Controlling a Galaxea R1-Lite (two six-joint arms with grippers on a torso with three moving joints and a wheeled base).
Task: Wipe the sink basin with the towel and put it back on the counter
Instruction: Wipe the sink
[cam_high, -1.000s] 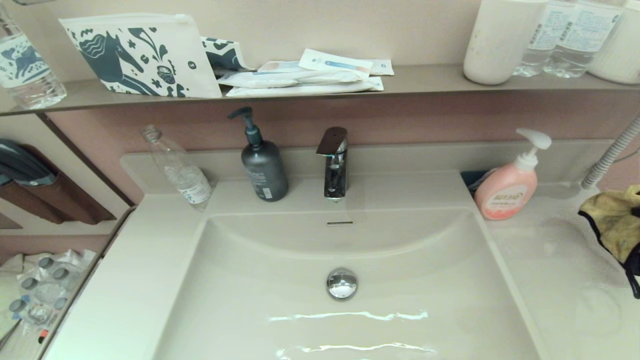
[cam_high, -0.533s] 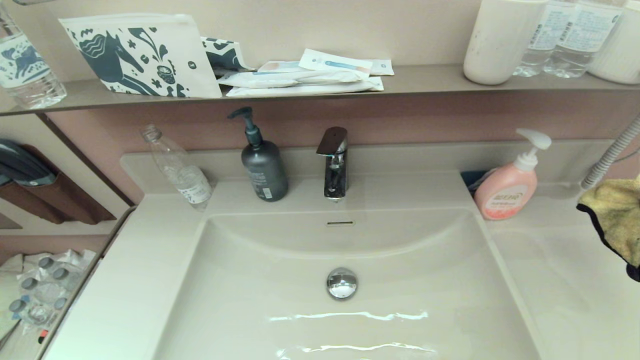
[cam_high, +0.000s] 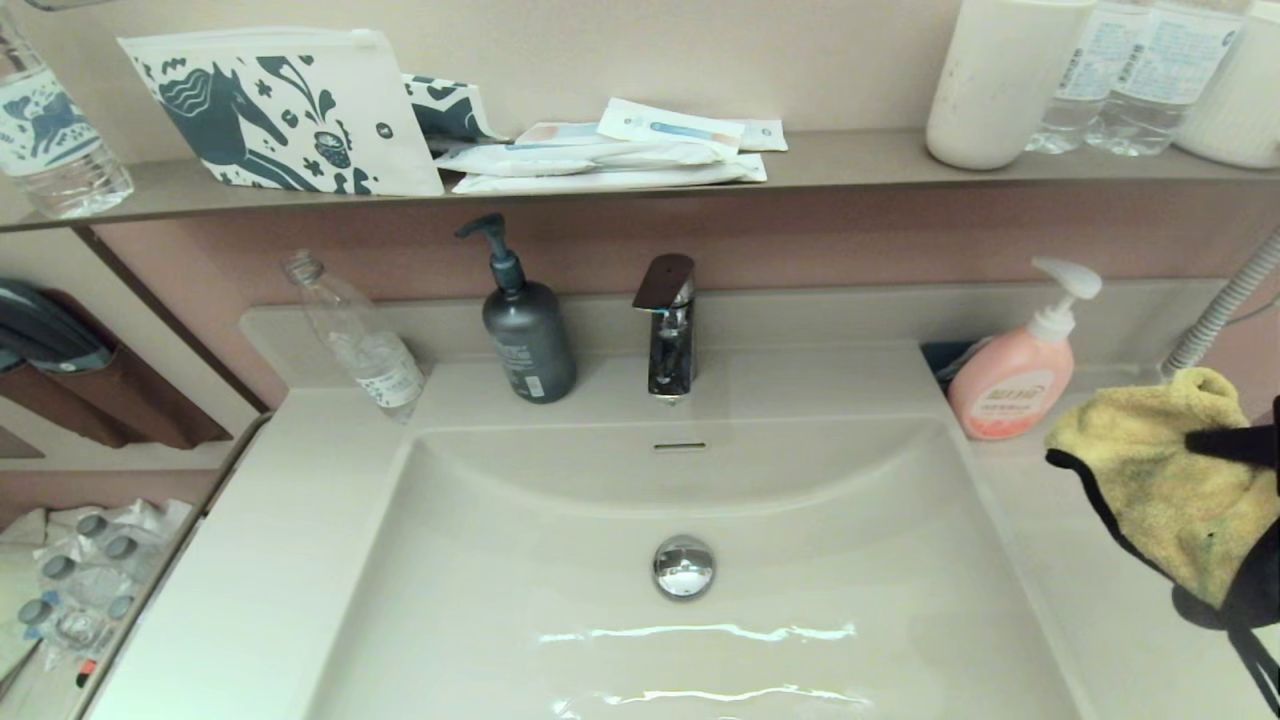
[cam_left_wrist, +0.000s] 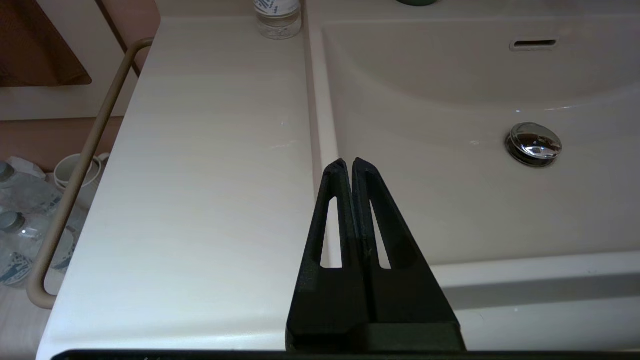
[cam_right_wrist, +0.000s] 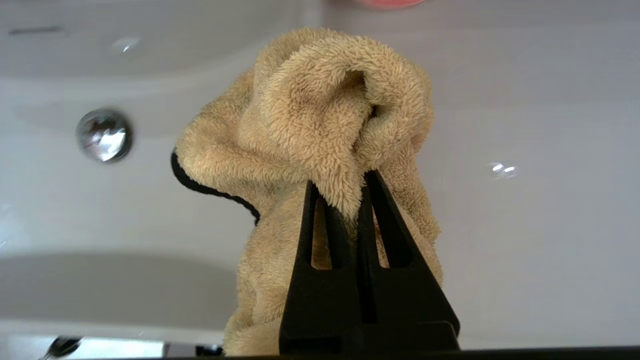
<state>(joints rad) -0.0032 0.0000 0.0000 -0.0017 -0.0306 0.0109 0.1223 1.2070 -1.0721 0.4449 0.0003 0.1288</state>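
The mustard-yellow towel (cam_high: 1160, 480) with black trim hangs bunched in the air above the counter (cam_high: 1060, 610), just right of the sink basin (cam_high: 540, 570). My right gripper (cam_right_wrist: 345, 180) is shut on a fold of the towel (cam_right_wrist: 310, 110); in the head view only a black finger (cam_high: 1240, 445) shows at the right edge. The chrome drain plug (cam_high: 684, 567) sits mid-basin. My left gripper (cam_left_wrist: 348, 162) is shut and empty, held over the basin's left rim near the front edge of the counter (cam_left_wrist: 200, 175).
A pink soap pump (cam_high: 1015, 385) stands on the counter close behind the towel. Behind the basin are the faucet (cam_high: 670, 330), a grey pump bottle (cam_high: 527, 335) and a leaning clear bottle (cam_high: 360, 340). A ribbed hose (cam_high: 1215, 310) runs up at far right.
The towel, held by my right gripper, has moved left from the frame's right edge toward the basin and now shows more fully. The left arm has not moved.
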